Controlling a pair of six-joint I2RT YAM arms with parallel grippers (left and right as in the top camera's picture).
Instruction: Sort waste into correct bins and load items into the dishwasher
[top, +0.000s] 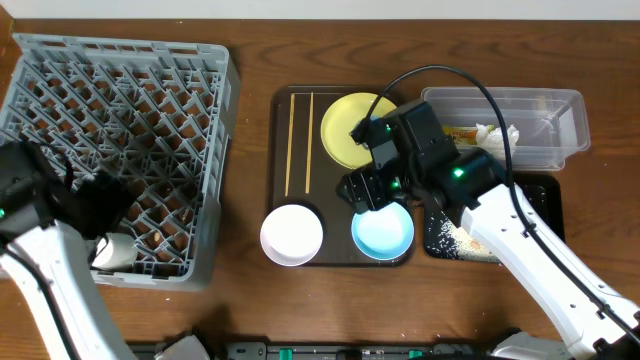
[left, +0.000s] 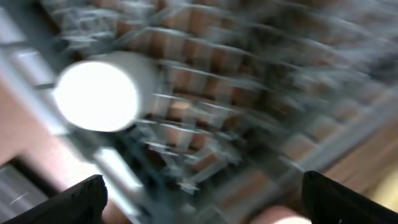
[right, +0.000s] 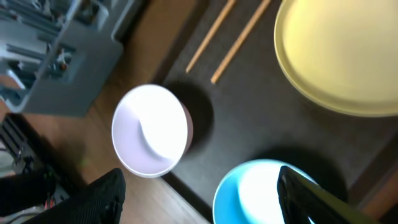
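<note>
Print on the wrapper (top: 460, 132), beside the tissue (top: 497, 133) in the clear box (top: 570, 110), is too small to read; only the overhead shows that box. The blurred left wrist view has the left gripper (left: 202, 193) spread wide and empty over the dish rack (left: 261, 93), where a white cup (left: 96, 96) lies. The right gripper (right: 202, 186), jaws apart and empty, hangs above the white bowl (right: 151, 130) and light blue bowl (right: 255, 193) on the brown tray (right: 249, 112).

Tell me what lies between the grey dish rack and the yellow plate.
A bare strip of table, then the pair of chopsticks on the brown tray, seen in the overhead view.
</note>
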